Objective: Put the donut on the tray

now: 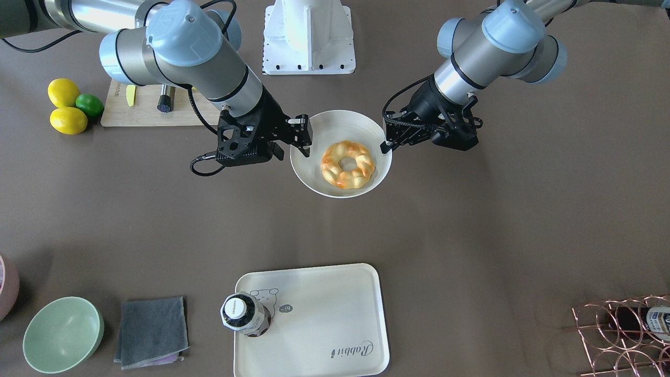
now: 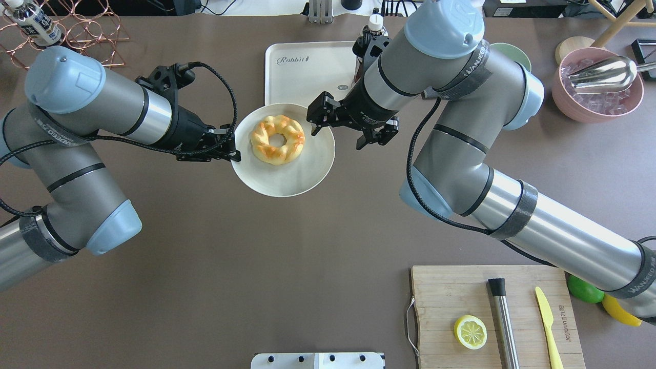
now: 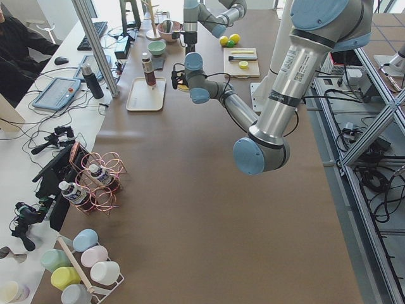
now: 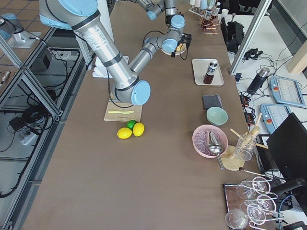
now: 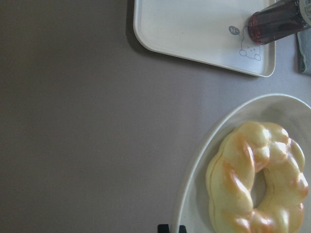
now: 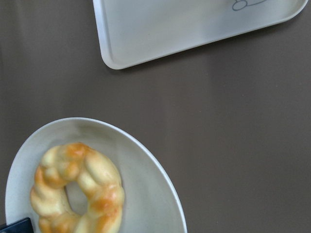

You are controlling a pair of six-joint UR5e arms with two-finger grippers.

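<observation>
Seemingly left fingers pinch the plate rim (tips nearly together); right fingers sit at the opposite rim, spread unclear; donut between them, tray well apart.

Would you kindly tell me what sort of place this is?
Probably a robotics lab staged as a kitchen: the robot's left arm and right arm share a table of props like the donut and tray, beside a desk with a keyboard and control tablet.

donut cropped at left-wrist view's bottom edge | tray partly behind right arm overhead | bottle top cropped
</observation>
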